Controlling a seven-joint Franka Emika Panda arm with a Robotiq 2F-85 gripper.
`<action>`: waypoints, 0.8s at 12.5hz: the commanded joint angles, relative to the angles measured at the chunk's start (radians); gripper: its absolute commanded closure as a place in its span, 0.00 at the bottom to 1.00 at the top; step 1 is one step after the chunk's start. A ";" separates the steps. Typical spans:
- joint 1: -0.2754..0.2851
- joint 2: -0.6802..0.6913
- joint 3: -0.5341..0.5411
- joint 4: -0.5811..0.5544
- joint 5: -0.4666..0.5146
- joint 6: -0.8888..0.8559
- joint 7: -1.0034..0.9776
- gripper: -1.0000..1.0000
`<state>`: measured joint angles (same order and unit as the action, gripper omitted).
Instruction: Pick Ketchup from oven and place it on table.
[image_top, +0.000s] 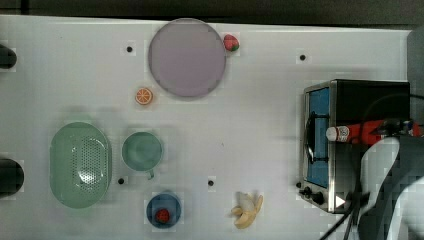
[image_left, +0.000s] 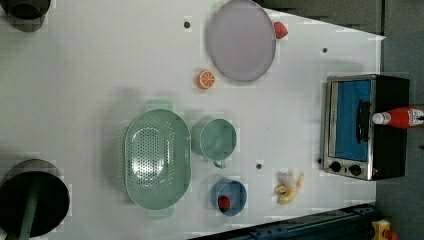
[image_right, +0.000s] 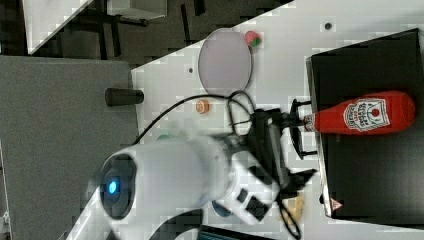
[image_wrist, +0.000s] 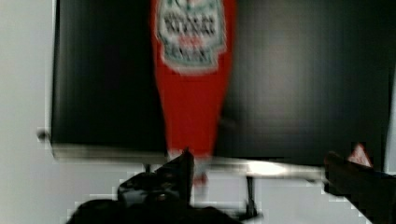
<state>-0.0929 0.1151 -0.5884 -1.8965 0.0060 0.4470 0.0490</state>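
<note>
The Ketchup (image_top: 350, 133) is a red squeeze bottle lying on its side on the black top of the oven (image_top: 367, 100), its white cap (image_top: 331, 133) poking past the oven's front. The left view shows the Ketchup (image_left: 400, 117) on the oven (image_left: 350, 125); the right view shows the Ketchup (image_right: 365, 116). My gripper (image_right: 295, 147) hovers open above the oven top, over the Ketchup. In the wrist view my gripper (image_wrist: 261, 179) holds nothing; one fingertip (image_wrist: 180, 168) overlaps the Ketchup (image_wrist: 194, 93) neck. The white table (image_top: 250, 125) spreads in front of the oven.
A round grey-lilac plate (image_top: 186, 57), a strawberry (image_top: 231, 42) and an orange slice (image_top: 144, 96) sit at the top view's upper middle. A green colander (image_top: 80, 165), green mug (image_top: 142, 150), blue bowl (image_top: 163, 210) and peeled banana (image_top: 247, 210) sit lower down.
</note>
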 joint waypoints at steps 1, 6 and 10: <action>0.000 0.082 -0.018 0.083 0.005 0.055 -0.052 0.00; -0.048 0.240 -0.035 0.147 0.145 0.086 -0.044 0.00; -0.057 0.307 -0.035 0.147 0.182 0.145 -0.043 0.00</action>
<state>-0.1448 0.4473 -0.6074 -1.7607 0.1934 0.5996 0.0385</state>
